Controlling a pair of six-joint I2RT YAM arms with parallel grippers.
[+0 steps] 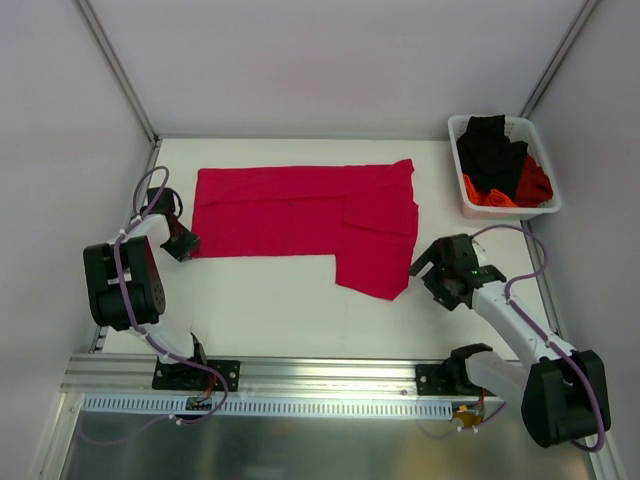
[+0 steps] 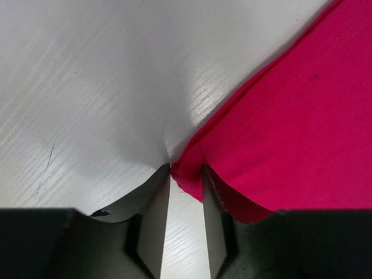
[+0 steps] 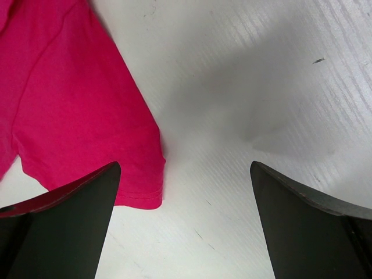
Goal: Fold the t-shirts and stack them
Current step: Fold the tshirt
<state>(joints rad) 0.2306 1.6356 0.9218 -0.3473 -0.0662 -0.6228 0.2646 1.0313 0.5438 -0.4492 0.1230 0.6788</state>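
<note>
Open table (image 1: 270, 320) lies between the two arms, so there's room to sweep. The crimson-pink t-shirt (image 1: 290, 212) is just ahead of both, already folded lengthwise with one sleeve sticking out, nothing stacked. The black t-shirt (image 1: 488, 150) and orange-red t-shirt (image 1: 490, 197) wait in the basket (image 1: 456, 128) beyond the right gripper (image 3: 185, 174), which gapes wide, sleeve hem beside one finger. The left gripper (image 2: 186, 174) stands narrow around the shirt's corner; can't tell if it's pinched.
</note>
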